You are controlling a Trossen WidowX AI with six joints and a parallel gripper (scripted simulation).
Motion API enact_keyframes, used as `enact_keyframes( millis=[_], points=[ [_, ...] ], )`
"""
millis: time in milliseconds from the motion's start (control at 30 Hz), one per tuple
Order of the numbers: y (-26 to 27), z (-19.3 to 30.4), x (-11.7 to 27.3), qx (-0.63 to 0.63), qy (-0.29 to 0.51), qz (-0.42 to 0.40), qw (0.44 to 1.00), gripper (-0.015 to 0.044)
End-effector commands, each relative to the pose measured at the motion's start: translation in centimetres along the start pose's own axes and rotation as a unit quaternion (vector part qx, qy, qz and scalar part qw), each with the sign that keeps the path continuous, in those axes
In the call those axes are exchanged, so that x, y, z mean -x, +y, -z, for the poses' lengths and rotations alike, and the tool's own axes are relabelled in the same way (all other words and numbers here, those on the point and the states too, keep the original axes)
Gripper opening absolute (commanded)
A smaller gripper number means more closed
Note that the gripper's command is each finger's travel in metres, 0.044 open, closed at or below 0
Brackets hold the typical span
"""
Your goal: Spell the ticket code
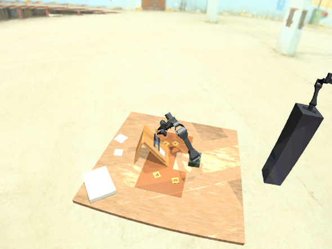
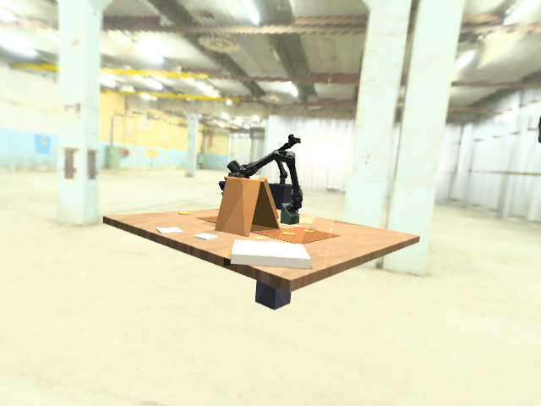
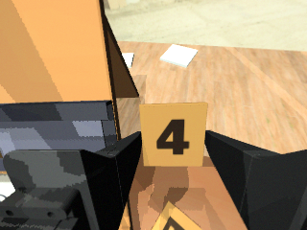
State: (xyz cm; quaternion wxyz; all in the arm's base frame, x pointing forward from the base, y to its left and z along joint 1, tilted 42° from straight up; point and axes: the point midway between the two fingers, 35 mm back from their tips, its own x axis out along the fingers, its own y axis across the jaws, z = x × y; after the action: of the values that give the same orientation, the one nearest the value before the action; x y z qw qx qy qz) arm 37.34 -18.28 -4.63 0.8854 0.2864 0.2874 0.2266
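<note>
The tilted wooden board (image 1: 148, 136) (image 2: 236, 205) (image 3: 50, 48) carries the dark blue rail (image 1: 156, 140) (image 3: 53, 112). My gripper (image 1: 159, 132) (image 3: 172, 135) is shut on the yellow "4" tile (image 3: 173, 112), held upright just right of the rail's near end in the wrist view, with a gap between. A yellow patch shows low in the rail in the top view; its letter is unreadable. The white ticket (image 1: 161, 151) sits below the rail; its print is unreadable. Loose yellow tiles (image 1: 156, 174) (image 1: 175, 180) (image 1: 175, 143) lie on the mat; one tile (image 3: 172, 221) shows below the held one.
An orange-brown mat (image 1: 162, 188) lies under the board on the wooden counter (image 1: 207, 208) (image 2: 349, 244). A thick white slab (image 1: 98, 183) (image 2: 270, 253) lies near a corner. Two thin white squares (image 1: 120, 138) (image 1: 118, 152) lie behind the board. Another arm stands on a dark pedestal (image 1: 289, 148).
</note>
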Motion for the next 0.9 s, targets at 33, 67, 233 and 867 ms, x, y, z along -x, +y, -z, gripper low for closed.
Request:
enact_keyframes(
  millis=[33, 67, 233, 867],
  points=[
    [0.4, 0.0, 0.0, -0.001, 0.001, 0.001, 1.0, 0.0],
    [0.5, 0.0, 0.0, -0.001, 0.001, 0.001, 1.0, 0.0],
    [0.7, 0.0, 0.0, -0.001, 0.001, 0.001, 1.0, 0.0],
    [1.7, 0.0, 0.0, -0.001, 0.001, 0.001, 1.0, 0.0]
  ],
)
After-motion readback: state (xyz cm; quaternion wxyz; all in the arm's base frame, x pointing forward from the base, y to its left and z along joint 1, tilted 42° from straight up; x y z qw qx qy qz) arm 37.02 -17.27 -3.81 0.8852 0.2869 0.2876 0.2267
